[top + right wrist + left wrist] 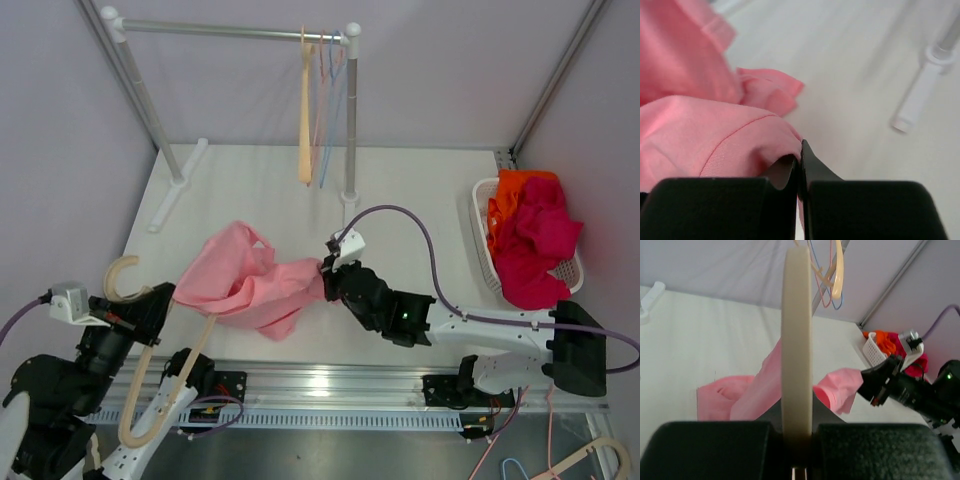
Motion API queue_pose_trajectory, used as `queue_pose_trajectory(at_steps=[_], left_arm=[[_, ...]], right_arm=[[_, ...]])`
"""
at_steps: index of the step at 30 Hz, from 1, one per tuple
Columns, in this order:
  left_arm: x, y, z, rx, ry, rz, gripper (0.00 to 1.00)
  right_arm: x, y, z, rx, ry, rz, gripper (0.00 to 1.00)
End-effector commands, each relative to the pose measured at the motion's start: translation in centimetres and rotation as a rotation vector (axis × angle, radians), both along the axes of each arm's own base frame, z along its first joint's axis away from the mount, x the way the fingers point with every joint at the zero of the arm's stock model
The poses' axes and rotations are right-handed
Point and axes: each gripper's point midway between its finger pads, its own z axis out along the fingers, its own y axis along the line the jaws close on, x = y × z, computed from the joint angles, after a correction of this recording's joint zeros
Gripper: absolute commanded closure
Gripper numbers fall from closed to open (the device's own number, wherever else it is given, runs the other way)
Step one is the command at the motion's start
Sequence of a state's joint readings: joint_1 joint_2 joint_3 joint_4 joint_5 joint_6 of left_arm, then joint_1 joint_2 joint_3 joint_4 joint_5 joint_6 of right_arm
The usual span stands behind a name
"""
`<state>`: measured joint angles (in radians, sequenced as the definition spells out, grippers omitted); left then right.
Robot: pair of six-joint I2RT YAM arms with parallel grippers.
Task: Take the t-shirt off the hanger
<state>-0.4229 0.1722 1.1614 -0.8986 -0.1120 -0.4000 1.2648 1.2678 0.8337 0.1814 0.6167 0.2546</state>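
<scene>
The left gripper is clenching the cream hanger near its hook, and the wrist view is showing the hanger's edge pinched tight between both pads. The right gripper is grasping a fold of the pink t-shirt at its right-hand edge, jaws closed on the fabric. The t-shirt is hanging bunched above the table between the two arms, its left side draping over one arm of the hanger, so it is judged not yet free. The step in hand appears to be the pull-off: one arm anchoring the hanger, the other drawing the cloth away. The next move is calling for the right gripper to draw the shirt rightward while the left is bracing the hanger, or tilting it so that the shoulder slides off the end. The risk is judged to lie in the neck opening catching on the hanger — whether the hook is passing through the collar cannot be told. The basket of red and orange clothes is standing well apart at the right.
</scene>
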Motion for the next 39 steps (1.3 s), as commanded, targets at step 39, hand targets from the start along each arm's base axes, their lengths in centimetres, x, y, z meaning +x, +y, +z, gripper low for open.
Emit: queue_pose_trajectory(at_steps=[39], left_arm=[[0.1, -11.0, -6.4, 0.070, 0.150, -0.601, 0.99]], right_arm=[[23.1, -41.7, 32.4, 0.367, -0.254, -0.906, 1.00]])
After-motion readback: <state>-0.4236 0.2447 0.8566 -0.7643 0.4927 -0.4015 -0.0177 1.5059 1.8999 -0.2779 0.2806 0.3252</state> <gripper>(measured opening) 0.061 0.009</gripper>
